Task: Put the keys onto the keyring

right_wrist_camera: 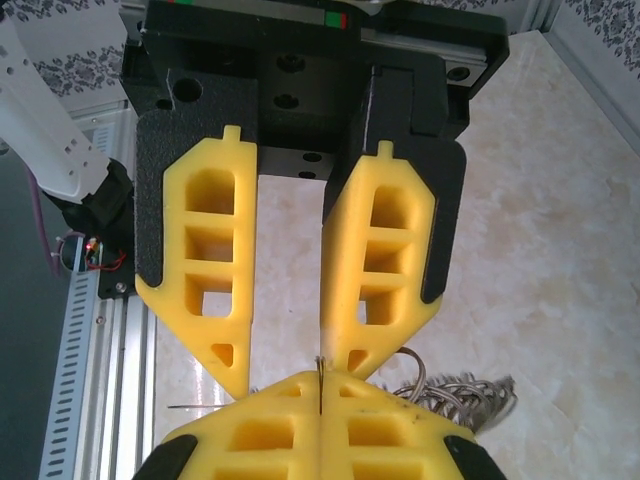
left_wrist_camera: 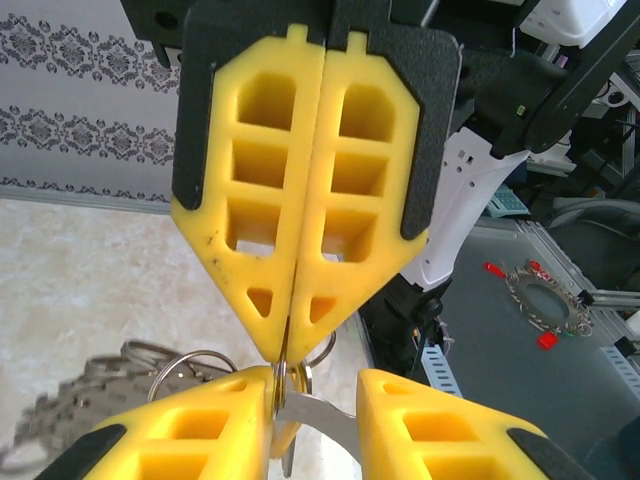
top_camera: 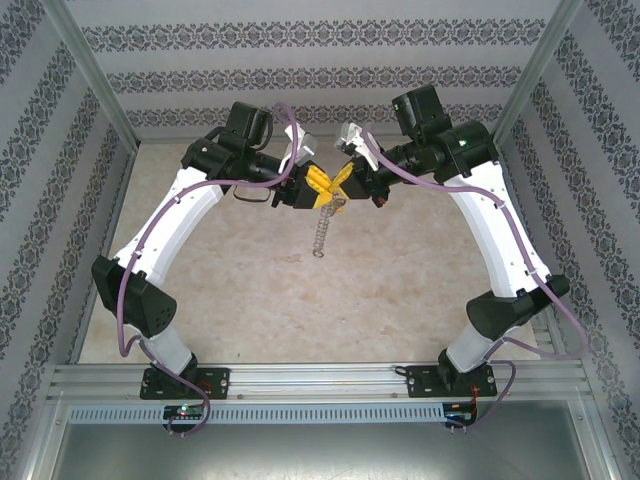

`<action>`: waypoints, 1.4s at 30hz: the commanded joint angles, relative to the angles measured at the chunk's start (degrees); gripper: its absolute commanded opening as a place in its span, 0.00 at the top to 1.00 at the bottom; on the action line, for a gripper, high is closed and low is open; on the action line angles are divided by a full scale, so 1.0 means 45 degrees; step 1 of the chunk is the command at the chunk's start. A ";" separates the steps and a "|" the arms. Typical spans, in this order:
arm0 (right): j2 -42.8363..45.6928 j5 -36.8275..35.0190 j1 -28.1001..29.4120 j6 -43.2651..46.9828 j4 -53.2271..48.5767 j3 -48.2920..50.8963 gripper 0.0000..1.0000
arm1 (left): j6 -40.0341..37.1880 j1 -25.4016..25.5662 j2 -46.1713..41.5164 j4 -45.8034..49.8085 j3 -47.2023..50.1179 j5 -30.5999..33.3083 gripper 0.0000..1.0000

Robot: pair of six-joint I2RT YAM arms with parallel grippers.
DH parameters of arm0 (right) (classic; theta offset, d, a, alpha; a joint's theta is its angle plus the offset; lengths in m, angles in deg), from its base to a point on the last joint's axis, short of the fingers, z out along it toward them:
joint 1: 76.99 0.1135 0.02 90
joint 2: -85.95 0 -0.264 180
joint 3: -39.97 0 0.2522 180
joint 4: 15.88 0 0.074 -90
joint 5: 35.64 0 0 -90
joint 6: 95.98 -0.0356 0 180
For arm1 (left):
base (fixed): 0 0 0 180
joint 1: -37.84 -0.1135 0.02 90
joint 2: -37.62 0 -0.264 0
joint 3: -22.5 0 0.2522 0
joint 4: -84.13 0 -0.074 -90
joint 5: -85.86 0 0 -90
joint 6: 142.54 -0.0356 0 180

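Note:
Both grippers meet tip to tip above the middle of the table. My right gripper (top_camera: 340,188) is shut, pinching a thin wire ring (right_wrist_camera: 320,372) of the keyring between its pads. The rest of the keyring (top_camera: 321,230) hangs from there as a silver wire coil. My left gripper (left_wrist_camera: 315,380) faces it with its fingers (right_wrist_camera: 215,260) a little apart. A flat silver key (left_wrist_camera: 322,418) spans the gap between their tips, and its end touches the pinched ring (left_wrist_camera: 285,378). A yellow-orange piece shows just below the key.
The beige tabletop (top_camera: 300,300) lies below, with patterned walls on three sides and metal posts at the corners. The aluminium rail (top_camera: 320,380) with both arm bases runs along the near edge. Another ring of small metal pieces (left_wrist_camera: 545,300) lies on the dark surface beyond that edge.

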 commanded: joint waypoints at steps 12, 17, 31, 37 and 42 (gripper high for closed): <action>0.0207 0.0527 0.0201 -0.0006 0.0277 0.0143 1.00 | 0.0338 0.0225 0.0255 -0.0964 -0.0410 -0.0593 0.90; 0.0241 0.0342 0.0261 -0.0005 0.0279 0.0334 1.00 | 0.0609 0.0266 0.0204 -0.1470 -0.0289 -0.0512 1.00; 0.5356 0.1554 -0.1785 -0.4951 0.8684 0.7762 0.47 | 0.1269 0.0278 -0.0147 -0.2663 0.0304 0.0074 1.00; 0.6820 0.2290 -0.2033 -0.6787 1.1745 1.1113 0.46 | 0.1449 0.0282 -0.0253 -0.2896 0.0356 0.0028 1.00; 0.6534 0.2797 -0.1829 -0.7369 1.2850 1.1798 0.44 | 0.1509 0.0292 -0.0314 -0.2908 0.0356 -0.0074 1.00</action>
